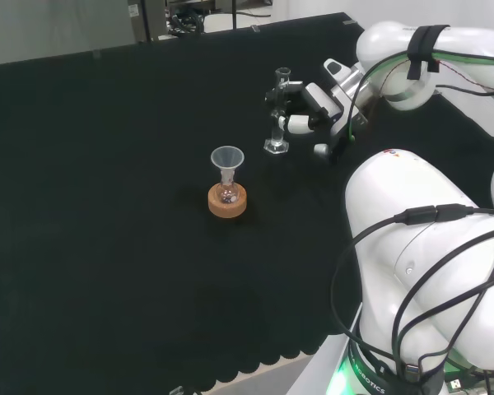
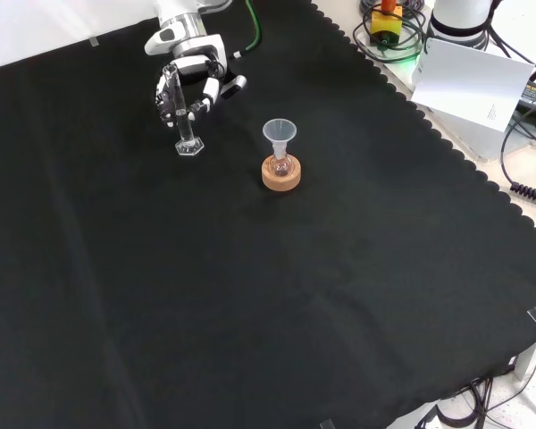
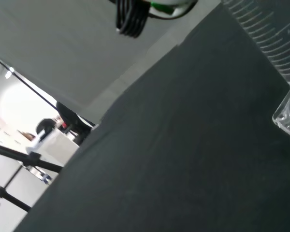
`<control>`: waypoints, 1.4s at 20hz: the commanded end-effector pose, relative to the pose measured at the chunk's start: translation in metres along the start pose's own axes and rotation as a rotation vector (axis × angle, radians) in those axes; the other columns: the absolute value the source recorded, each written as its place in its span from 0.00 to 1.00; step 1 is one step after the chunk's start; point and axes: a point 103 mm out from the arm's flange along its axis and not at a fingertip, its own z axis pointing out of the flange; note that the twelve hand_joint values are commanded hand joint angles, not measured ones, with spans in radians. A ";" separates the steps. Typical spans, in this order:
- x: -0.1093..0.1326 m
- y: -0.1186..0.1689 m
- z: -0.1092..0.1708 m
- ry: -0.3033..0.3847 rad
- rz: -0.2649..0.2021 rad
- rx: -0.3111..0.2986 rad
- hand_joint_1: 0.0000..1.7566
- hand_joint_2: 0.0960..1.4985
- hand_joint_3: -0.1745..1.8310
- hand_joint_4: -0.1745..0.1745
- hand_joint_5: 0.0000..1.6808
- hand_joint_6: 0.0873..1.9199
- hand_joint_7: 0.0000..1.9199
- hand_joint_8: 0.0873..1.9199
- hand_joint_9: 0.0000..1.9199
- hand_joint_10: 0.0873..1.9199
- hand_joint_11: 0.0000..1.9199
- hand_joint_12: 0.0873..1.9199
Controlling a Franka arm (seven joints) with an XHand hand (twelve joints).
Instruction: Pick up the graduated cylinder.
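Observation:
A clear graduated cylinder [image 1: 278, 115] stands upright on its hexagonal foot toward the far side of the black cloth. In the front view the graduated cylinder [image 2: 185, 121] is at the upper left, its foot resting on or just above the cloth; I cannot tell which. The black and white hand [image 1: 310, 109] reaches it from the right in the head view, fingers curled round its upper part. From the front the hand [image 2: 195, 73] comes in from the top and closes round the tube. The wrist view has the cylinder [image 3: 273, 38] close by, its printed scale visible.
A small flask with a clear funnel [image 1: 227, 159] sits on a cork ring [image 1: 227, 203] near the cylinder; in the front view the cork ring [image 2: 280, 173] lies to the cylinder's right. A white board [image 2: 469, 85] and cables lie beyond the cloth's scalloped edge.

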 end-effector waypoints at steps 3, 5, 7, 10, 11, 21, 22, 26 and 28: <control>0.012 0.005 -0.018 -0.160 -0.016 0.116 0.67 0.58 0.38 0.45 0.49 0.31 0.49 0.30 0.65 0.04 0.57 0.45; 0.016 0.006 -0.023 -0.191 -0.020 0.144 0.67 0.58 0.38 0.44 0.50 0.31 0.49 0.30 0.66 0.03 0.58 0.44; 0.020 0.007 -0.029 -0.224 -0.021 0.169 0.65 0.68 0.23 0.20 0.50 0.50 0.50 0.30 0.67 0.03 0.59 0.43; 0.026 0.007 -0.036 -0.261 -0.022 0.201 0.64 0.76 0.12 0.06 0.50 0.60 0.51 0.29 0.68 0.02 0.60 0.43; 0.029 0.007 -0.039 -0.275 -0.020 0.215 0.64 0.76 0.10 0.05 0.51 0.60 0.52 0.29 0.68 0.01 0.60 0.43; 0.058 -0.002 -0.056 -0.396 -0.007 0.315 0.64 0.77 0.09 0.02 0.52 0.58 0.52 0.28 0.69 0.01 0.61 0.42; 0.061 -0.003 -0.057 -0.407 -0.004 0.330 0.64 0.77 0.09 0.02 0.52 0.58 0.52 0.28 0.69 0.01 0.61 0.42; 0.075 -0.012 -0.061 -0.461 0.007 0.382 0.67 0.75 0.09 0.00 0.54 0.55 0.52 0.36 0.70 0.00 0.62 0.41; 0.083 -0.019 -0.063 -0.487 0.022 0.412 0.70 0.75 0.09 0.00 0.54 0.55 0.50 0.50 0.71 0.00 0.62 0.41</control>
